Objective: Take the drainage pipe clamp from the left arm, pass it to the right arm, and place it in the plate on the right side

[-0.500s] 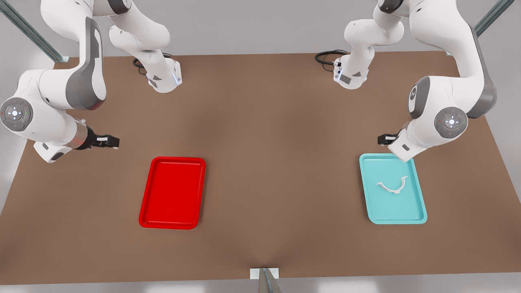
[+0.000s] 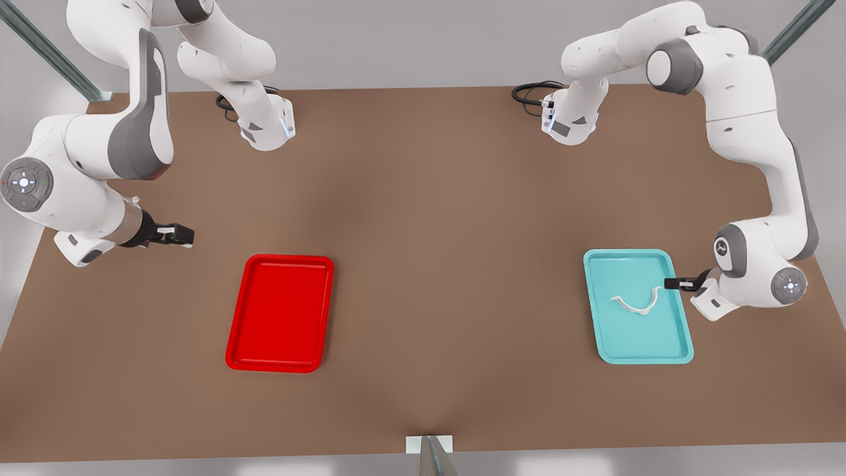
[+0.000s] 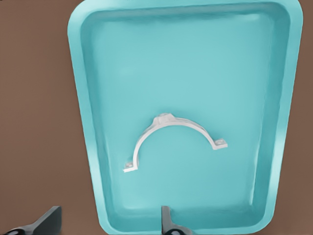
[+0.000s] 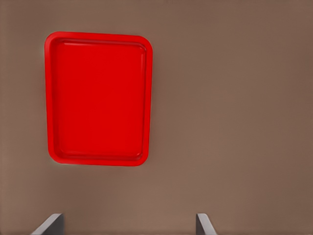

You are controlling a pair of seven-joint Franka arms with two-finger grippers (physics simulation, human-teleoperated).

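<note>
My left fingers (image 2: 669,283), spread, hover at the teal tray's (image 2: 681,344) right rim beside the clamp (image 2: 636,303). My right fingers (image 2: 180,234), spread, wait upper-left of the red plate (image 2: 280,312).

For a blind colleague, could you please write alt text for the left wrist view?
A small white drainage pipe clamp lies arched in a teal tray on a brown table. The open fingers of the left end effector hover at the tray's near rim.
</note>
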